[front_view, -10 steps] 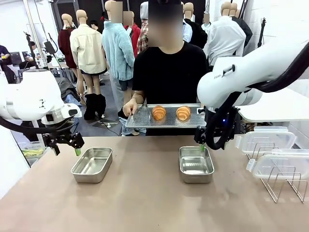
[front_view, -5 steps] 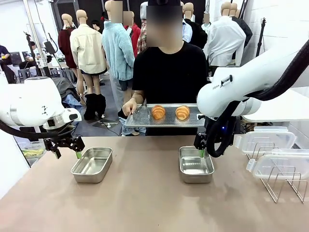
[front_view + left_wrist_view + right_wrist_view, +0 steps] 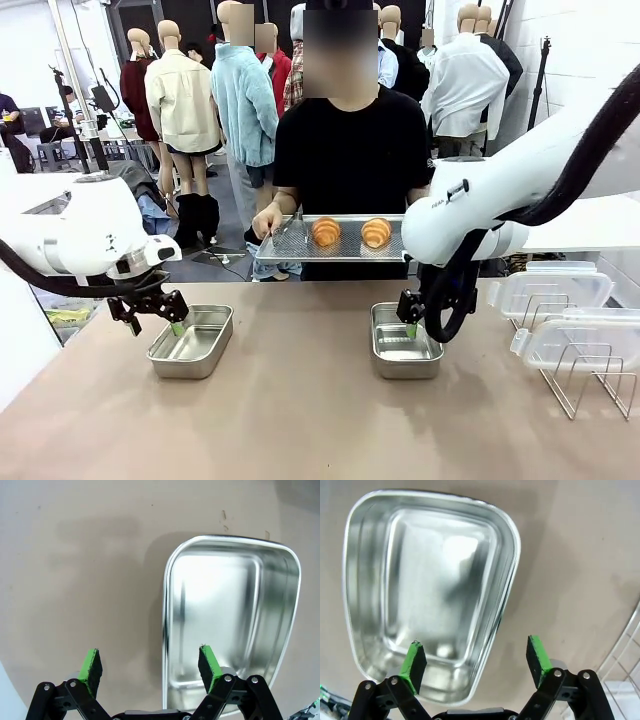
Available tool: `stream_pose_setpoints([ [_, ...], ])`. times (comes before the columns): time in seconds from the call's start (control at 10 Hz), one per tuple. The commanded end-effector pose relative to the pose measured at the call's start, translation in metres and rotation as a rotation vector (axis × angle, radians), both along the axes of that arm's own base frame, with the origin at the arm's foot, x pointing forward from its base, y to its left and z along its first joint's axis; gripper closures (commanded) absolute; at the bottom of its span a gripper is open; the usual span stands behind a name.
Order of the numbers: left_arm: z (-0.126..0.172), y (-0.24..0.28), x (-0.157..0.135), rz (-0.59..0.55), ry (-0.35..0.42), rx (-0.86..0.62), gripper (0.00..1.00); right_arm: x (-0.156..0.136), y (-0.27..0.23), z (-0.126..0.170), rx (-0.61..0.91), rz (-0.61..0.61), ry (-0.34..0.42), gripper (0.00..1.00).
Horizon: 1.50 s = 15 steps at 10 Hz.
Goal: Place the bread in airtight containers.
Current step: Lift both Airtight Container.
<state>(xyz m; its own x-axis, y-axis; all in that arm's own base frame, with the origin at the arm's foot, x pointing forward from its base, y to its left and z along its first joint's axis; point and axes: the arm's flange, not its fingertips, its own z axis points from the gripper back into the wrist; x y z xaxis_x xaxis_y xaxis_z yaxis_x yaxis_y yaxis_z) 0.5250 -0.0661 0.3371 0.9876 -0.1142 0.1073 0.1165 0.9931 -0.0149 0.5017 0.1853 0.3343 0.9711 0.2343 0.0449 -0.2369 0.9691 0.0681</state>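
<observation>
Because each wide-open end effector hangs low with its jaws astride a tub rim, the likeliest upset, as I judge it, is a nudge on the table [image 3: 300,430]: a drop or a close here would pinch the steel wall and skid or tip the light tub. At the far edge a person holds up the perforated tray [image 3: 285,248], so a reach across for the bread could also bump it or the person's hand [image 3: 268,222]. The left container [image 3: 192,341] sits toward the left and the right container [image 3: 404,345] near the middle; both are empty and lidless, their clear lids [image 3: 555,290] resting by the wire rack [image 3: 590,390] at the right. The left roll [image 3: 326,232] and the right roll [image 3: 376,232] lie side by side on the tray, well apart from either tub. The left end effector [image 3: 150,664] grips nothing, one green pad inside its tub and one over bare table; the right end effector [image 3: 476,657] stands likewise, empty.
</observation>
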Motion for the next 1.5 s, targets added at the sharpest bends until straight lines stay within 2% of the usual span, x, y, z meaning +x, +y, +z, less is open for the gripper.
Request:
stream_pose_setpoints([
  [0.0,-0.007,-0.005,0.015,0.021,0.010,-0.033,0.00,0.011,0.001,-0.016,-0.028,-0.062,-0.014,0.00],
  [0.3,-0.020,-0.009,0.017,0.030,0.041,-0.017,0.00,0.015,-0.002,-0.030,-0.018,-0.086,0.002,0.00],
  [0.4,-0.019,-0.009,0.017,0.011,0.038,-0.017,0.04,0.017,-0.002,-0.031,-0.016,-0.084,-0.002,0.04],
  [0.8,-0.017,-0.010,0.019,0.005,0.041,-0.022,0.83,0.019,-0.001,-0.032,-0.019,-0.087,0.002,0.84],
  [0.9,-0.018,-0.009,0.019,0.006,0.044,-0.025,1.00,0.019,-0.002,-0.032,-0.020,-0.091,0.002,1.00],
  [1.4,-0.018,-0.009,0.019,0.001,0.047,-0.031,1.00,0.022,0.000,-0.031,-0.033,-0.100,0.024,1.00],
])
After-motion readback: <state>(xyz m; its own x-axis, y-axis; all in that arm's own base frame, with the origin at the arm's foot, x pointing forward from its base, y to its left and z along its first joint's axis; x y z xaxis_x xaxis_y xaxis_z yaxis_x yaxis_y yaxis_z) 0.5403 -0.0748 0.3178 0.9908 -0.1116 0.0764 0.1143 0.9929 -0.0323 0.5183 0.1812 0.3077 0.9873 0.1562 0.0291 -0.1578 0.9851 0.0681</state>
